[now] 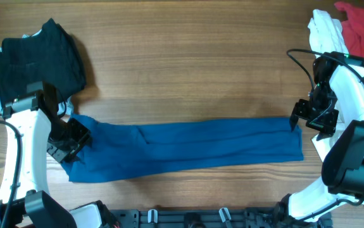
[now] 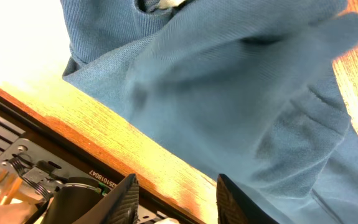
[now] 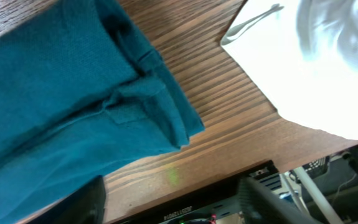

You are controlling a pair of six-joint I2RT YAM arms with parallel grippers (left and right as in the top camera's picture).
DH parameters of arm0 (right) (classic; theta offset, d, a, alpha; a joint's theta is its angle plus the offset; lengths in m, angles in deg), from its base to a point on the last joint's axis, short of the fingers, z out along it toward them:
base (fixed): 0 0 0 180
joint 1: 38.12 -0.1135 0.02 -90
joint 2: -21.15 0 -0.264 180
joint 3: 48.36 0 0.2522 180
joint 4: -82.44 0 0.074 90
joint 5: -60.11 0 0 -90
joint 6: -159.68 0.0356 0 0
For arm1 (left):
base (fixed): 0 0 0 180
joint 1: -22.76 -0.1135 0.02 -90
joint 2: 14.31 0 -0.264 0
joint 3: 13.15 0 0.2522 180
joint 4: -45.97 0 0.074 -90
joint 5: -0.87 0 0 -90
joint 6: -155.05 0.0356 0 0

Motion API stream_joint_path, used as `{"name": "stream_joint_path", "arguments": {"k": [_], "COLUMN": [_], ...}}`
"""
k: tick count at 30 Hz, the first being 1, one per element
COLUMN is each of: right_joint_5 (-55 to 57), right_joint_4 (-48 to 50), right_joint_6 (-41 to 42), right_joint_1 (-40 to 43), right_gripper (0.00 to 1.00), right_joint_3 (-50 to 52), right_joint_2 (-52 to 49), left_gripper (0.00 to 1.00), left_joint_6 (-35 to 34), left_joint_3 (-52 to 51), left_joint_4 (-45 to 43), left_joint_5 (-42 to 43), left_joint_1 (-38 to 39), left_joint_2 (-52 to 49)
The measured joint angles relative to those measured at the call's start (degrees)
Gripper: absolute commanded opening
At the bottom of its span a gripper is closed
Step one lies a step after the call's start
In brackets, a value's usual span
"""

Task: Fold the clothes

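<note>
blue shirt (image 1: 188,149): long folded band, flat on table (image 1: 188,76) | left gripper (image 2: 175,200): jaws parted, gripping nothing | right gripper (image 3: 172,202): jaws spread wide, gripping nothing

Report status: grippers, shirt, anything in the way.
Left gripper open, right gripper open, both empty. Blue shirt flat on table, folded into long strip between them. Black garment, white garment, red garment at the corners, none on the shirt.
</note>
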Motion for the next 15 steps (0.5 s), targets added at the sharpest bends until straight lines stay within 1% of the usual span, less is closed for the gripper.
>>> {"name": "stream_joint_path", "arguments": {"k": [1,3,7,11,15], "right_joint_5": [0.2,0.3,-1.7,-7.1,-10.1], "right_joint_4": [0.0,0.0,0.5,1.4,2.2], "right_joint_6": [0.2,0.5,-1.1,-5.2,-7.7], "right_joint_1": [0.0,0.2,0.9,1.4,1.4], "right_gripper": [0.75,0.75,0.76,0.88,0.95], "right_joint_3": [0.0,0.0,0.0,0.0,0.0], "right_joint_2": [0.0,0.0,0.0,0.0,0.0], "left_gripper": [0.55,0.58,0.58,0.57,0.57], "left_joint_6": [0.0,0.2,0.0,0.0,0.1], "left_joint_3": [0.0,0.0,0.0,0.0,0.0], "left_joint_4": [0.0,0.0,-0.3,-2.7,-4.9], "left_joint_5": [0.0,-0.2,-0.3,1.6,4.2], "left_joint_1": [0.0,0.0,0.0,0.0,1.7], "left_joint_2": [0.0,0.0,0.0,0.0,0.0]}}
